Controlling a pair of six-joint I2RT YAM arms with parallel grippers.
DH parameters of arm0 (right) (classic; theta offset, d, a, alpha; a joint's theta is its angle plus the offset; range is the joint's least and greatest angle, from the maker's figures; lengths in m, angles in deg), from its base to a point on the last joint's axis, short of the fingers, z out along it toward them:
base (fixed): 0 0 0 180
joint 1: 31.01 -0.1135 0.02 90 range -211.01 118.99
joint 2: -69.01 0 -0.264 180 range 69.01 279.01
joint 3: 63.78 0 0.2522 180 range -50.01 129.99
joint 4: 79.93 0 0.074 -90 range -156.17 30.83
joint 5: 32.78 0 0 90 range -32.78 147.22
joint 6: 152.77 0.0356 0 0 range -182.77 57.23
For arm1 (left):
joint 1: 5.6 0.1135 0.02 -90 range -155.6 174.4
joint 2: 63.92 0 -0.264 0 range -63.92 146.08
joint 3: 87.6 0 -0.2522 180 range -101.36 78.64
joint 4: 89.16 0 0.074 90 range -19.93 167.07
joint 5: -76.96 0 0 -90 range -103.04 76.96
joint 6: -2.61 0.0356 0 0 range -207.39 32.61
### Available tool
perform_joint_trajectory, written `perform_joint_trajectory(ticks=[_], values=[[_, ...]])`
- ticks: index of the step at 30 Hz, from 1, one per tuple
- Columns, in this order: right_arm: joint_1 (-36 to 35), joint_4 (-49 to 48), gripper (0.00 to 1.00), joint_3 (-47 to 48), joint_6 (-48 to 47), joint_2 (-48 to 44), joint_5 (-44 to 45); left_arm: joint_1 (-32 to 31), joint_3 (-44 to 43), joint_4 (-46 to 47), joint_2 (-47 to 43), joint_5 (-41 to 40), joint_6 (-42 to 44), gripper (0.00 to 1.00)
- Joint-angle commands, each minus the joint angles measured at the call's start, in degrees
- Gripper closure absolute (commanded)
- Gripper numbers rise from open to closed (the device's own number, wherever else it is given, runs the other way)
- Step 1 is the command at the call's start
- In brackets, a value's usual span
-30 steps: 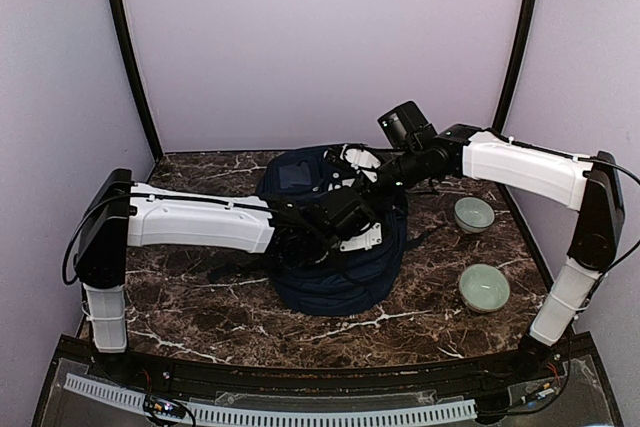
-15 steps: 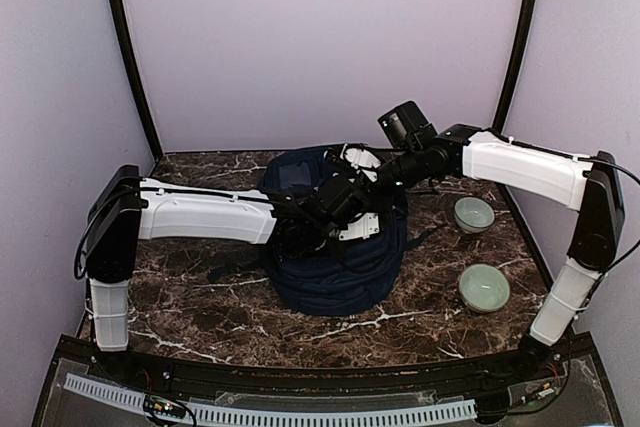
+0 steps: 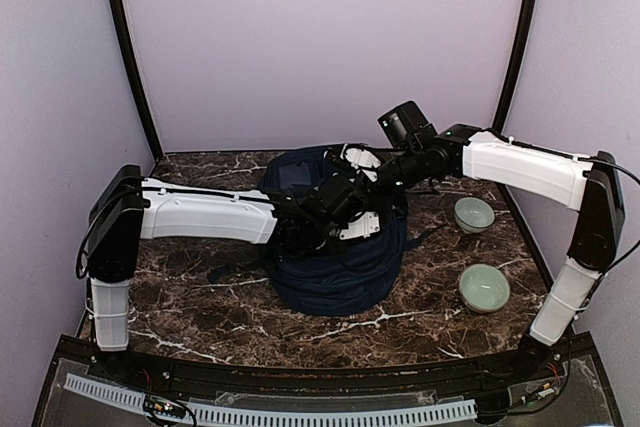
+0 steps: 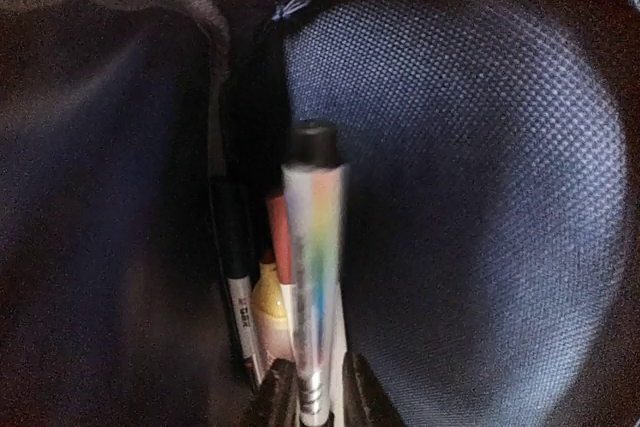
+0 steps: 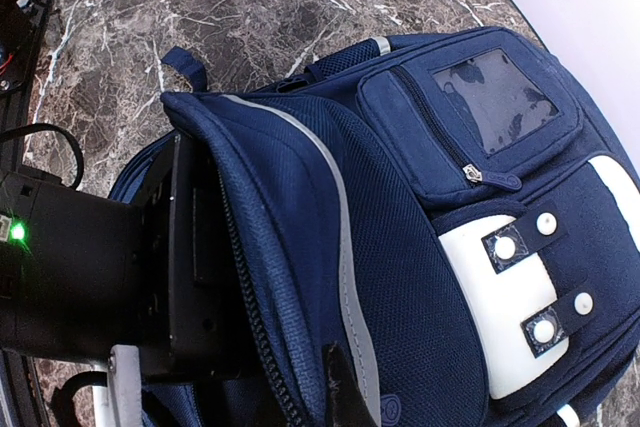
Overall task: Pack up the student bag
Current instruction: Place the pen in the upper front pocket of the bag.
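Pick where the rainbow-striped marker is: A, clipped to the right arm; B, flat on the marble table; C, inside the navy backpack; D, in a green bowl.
C: the left wrist view shows the marker beside other pens, enclosed by the navy fabric of the student bag.

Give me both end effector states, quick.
Left end effector: around the rainbow pen; grip cannot be told.
Right end effector: closed on the student bag flap.
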State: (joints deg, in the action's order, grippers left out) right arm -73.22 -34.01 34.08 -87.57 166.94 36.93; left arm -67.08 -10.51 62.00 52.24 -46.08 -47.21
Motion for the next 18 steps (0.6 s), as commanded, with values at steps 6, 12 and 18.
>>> perform_joint_trajectory(ticks=[6, 12, 18], values=[[-0.23, -2.63, 1.0, -0.16, 0.26, -1.25, -1.74, 0.85, -0.56, -0.35, -1.67, -1.01, -2.66, 0.77], [-0.19, -2.72, 1.0, -0.22, 0.15, -1.16, -1.29, -1.39, 3.79, 0.27, -6.74, -1.71, -2.89, 0.76], [-0.15, -2.93, 1.0, -0.28, -0.46, -0.04, 0.06, -6.89, 14.17, -0.05, -19.47, -3.39, -5.08, 0.75]])
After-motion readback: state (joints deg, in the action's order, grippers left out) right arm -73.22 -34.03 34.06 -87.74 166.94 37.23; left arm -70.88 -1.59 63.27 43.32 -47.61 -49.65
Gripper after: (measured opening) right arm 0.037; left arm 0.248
